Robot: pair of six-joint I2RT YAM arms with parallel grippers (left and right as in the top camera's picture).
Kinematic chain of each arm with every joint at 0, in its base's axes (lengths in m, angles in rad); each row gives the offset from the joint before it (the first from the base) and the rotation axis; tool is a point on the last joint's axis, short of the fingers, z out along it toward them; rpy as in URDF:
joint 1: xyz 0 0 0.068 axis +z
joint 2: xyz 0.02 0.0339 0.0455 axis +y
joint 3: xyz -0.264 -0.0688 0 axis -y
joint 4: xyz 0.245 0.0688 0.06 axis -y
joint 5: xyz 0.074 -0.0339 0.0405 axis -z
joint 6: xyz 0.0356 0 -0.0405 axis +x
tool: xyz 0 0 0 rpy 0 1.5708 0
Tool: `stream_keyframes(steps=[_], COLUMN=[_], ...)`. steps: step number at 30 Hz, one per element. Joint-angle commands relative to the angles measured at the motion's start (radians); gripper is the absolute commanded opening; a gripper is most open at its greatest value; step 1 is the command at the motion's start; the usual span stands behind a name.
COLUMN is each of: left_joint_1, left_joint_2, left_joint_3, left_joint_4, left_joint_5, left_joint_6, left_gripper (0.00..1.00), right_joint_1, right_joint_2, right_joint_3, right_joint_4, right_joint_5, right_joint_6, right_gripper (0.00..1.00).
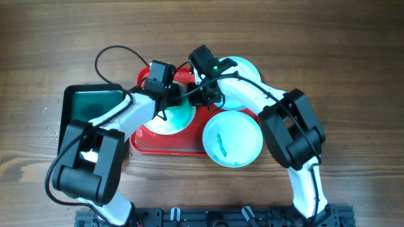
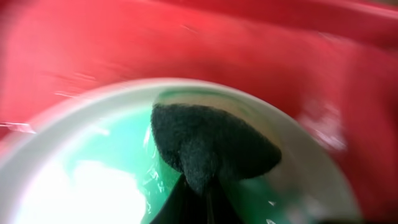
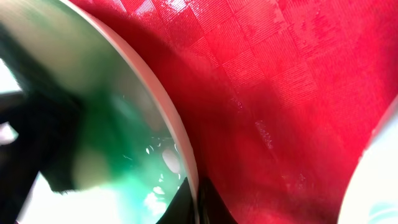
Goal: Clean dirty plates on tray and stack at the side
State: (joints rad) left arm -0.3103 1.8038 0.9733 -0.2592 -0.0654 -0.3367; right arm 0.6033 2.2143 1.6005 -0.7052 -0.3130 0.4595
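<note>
The red tray (image 1: 158, 144) lies mid-table. On it sits a white plate (image 1: 175, 120) with a wet teal inside. My left gripper (image 1: 170, 98) is shut on a dark sponge (image 2: 211, 146) that presses on this plate's inside (image 2: 112, 155). My right gripper (image 1: 202, 96) is shut on the same plate's rim (image 3: 158, 93), fingertips at the edge (image 3: 196, 199). A pale turquoise plate (image 1: 243, 79) lies at the tray's far right, partly under my right arm. Another turquoise plate (image 1: 232, 140) with a dark teal smear overlaps the tray's front right corner.
A black basin with a green inside (image 1: 95, 104) stands left of the tray, touching it. Cables loop over the tray's back edge. The tray floor (image 3: 286, 93) shows red beside the gripped rim, and a pale plate edge (image 3: 376, 180) lies at the right.
</note>
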Motion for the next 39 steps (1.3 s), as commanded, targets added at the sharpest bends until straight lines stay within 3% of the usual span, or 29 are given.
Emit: stream_keyframes(steps=[1,9,13,16,20,26,28,31,32,35,36,38,39], left_joint_1=[0.051,0.111,0.111,0.111,0.111,0.111,0.112,0.112,0.111,0.111,0.111,0.111,0.111], left_joint_2=[0.026,0.026,0.025,0.025,0.026,0.026,0.026,0.026,0.026,0.026,0.025,0.025,0.025], left_joint_3=[-0.005,-0.005,-0.005,-0.005,-0.005,-0.005,-0.005,-0.005,-0.005,-0.005,-0.005,-0.005,-0.005], left_joint_4=[-0.003,-0.339,-0.382,-0.369,-0.23,0.023,0.018,-0.104,-0.192,-0.367,-0.407,-0.423,-0.414], left_joint_5=[-0.271,-0.007,0.365,0.575,0.537,-0.003,-0.174,-0.222,-0.193,0.03,0.143,0.436,0.51], left_joint_6=[-0.046,-0.029,0.235,0.358,0.343,0.209,0.119,-0.015,-0.077,-0.093,-0.063,0.115,0.163], left_gripper=[0.04,0.04,0.04,0.04,0.04,0.04,0.04,0.04,0.04,0.04,0.04,0.04,0.04], right_joint_1=[0.008,0.008,0.008,0.008,0.008,0.008,0.008,0.008,0.008,0.008,0.008,0.008,0.008], right_joint_2=[0.034,0.034,0.034,0.034,0.034,0.034,0.034,0.034,0.034,0.034,0.034,0.034,0.034], right_joint_3=[-0.004,-0.004,-0.004,-0.004,-0.004,-0.004,-0.004,-0.004,-0.004,-0.004,-0.004,-0.004,-0.004], right_joint_4=[-0.011,-0.012,-0.01,-0.01,-0.01,-0.013,-0.013,-0.013,-0.013,-0.013,-0.012,-0.01,-0.01], right_joint_5=[0.023,0.023,0.023,0.023,0.023,0.023,0.023,0.023,0.023,0.023,0.024,0.023,0.023], right_joint_6=[0.011,0.012,0.011,0.011,0.011,0.011,0.011,0.011,0.011,0.011,0.011,0.011,0.011], right_gripper=[0.04,0.04,0.04,0.04,0.04,0.04,0.04,0.04,0.04,0.04,0.04,0.04,0.04])
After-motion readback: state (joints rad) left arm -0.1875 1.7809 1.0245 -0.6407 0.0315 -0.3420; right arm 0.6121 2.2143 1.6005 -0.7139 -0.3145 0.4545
